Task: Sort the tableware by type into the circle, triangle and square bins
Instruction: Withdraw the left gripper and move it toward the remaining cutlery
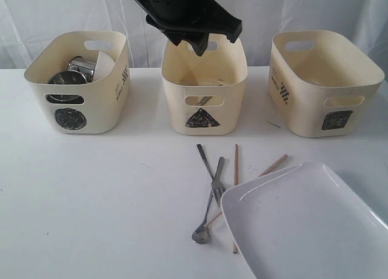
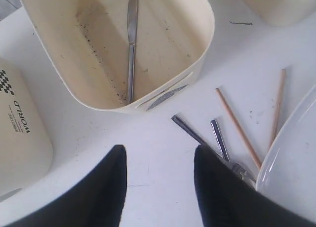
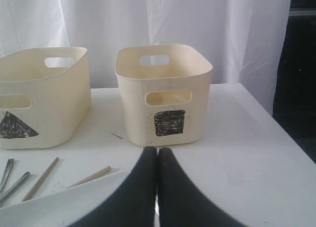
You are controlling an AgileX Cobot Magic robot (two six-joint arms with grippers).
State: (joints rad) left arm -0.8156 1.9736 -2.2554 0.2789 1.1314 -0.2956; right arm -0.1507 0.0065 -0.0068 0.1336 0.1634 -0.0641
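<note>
The circle bin [image 1: 79,103] on the left holds a steel mug [image 1: 82,65], a steel bowl [image 1: 65,79] and a small white bowl [image 1: 107,63]. A steel knife [image 2: 131,44] lies in the triangle bin [image 1: 204,91]. The square bin [image 1: 315,85] stands on the right. On the table a fork [image 1: 208,164], a spoon [image 1: 209,206] and two wooden chopsticks [image 1: 236,170] lie crossed beside the large white plate [image 1: 309,224]. My left gripper [image 2: 159,155] hangs open and empty above the triangle bin's front. My right gripper [image 3: 157,152] is shut, held level well above the table, facing the square bin [image 3: 165,94].
A white curtain hangs behind the three bins. The left arm [image 1: 182,12] reaches in from the top over the middle bin. A small dark sliver [image 1: 274,125] lies on the table between the triangle and square bins.
</note>
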